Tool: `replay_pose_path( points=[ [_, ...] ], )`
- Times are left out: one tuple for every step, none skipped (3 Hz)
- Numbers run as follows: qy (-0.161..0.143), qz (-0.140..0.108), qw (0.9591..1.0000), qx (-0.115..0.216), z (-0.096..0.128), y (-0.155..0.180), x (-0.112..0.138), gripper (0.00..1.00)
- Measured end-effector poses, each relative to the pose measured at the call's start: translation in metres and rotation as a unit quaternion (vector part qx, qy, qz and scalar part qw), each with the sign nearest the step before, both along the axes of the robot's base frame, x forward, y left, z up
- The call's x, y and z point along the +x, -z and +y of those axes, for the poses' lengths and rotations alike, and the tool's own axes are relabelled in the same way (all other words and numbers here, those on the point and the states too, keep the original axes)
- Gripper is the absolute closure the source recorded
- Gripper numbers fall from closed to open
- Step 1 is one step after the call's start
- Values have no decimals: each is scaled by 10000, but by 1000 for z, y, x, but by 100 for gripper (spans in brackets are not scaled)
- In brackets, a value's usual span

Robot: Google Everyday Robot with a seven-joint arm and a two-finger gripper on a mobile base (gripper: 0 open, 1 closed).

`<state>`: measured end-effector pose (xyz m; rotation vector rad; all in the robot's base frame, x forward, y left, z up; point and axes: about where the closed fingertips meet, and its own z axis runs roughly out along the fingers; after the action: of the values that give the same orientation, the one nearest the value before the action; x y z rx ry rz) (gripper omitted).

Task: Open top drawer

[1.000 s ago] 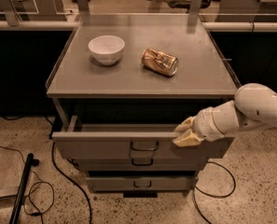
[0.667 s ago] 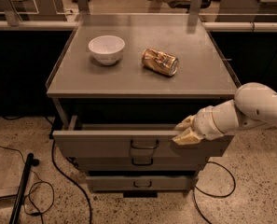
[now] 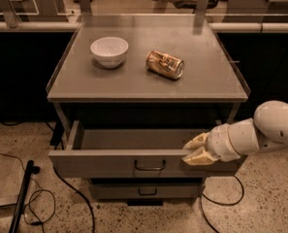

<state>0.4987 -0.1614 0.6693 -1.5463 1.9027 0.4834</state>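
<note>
The top drawer (image 3: 104,163) of the grey metal cabinet stands partly pulled out, with its plain grey tray (image 3: 134,139) showing and a small dark loop handle (image 3: 149,167) at the centre of its front. My gripper (image 3: 193,150) is at the right end of the drawer's front panel. One tan finger (image 3: 197,141) lies over the top rim on the inside and the other lies on the front face, so the fingers clasp the panel's edge. My white arm (image 3: 260,132) reaches in from the right.
A white bowl (image 3: 109,51) and a crushed can (image 3: 165,64) on its side sit on the cabinet top (image 3: 211,76). A lower drawer (image 3: 146,190) is closed beneath. Black cables (image 3: 37,208) and a dark pole (image 3: 21,198) lie on the floor to the left.
The top drawer has slid further out toward the camera, and my gripper has come with it on the front panel's right end. The bowl and can have not moved.
</note>
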Motion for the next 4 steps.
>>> replay_pose_path(
  points=[
    [0, 0, 10000, 0, 0, -2, -2, 100],
    [0, 0, 10000, 0, 0, -2, -2, 74],
    [0, 0, 10000, 0, 0, -2, -2, 51],
    [-1, 0, 10000, 0, 0, -1, -2, 52]
  ],
)
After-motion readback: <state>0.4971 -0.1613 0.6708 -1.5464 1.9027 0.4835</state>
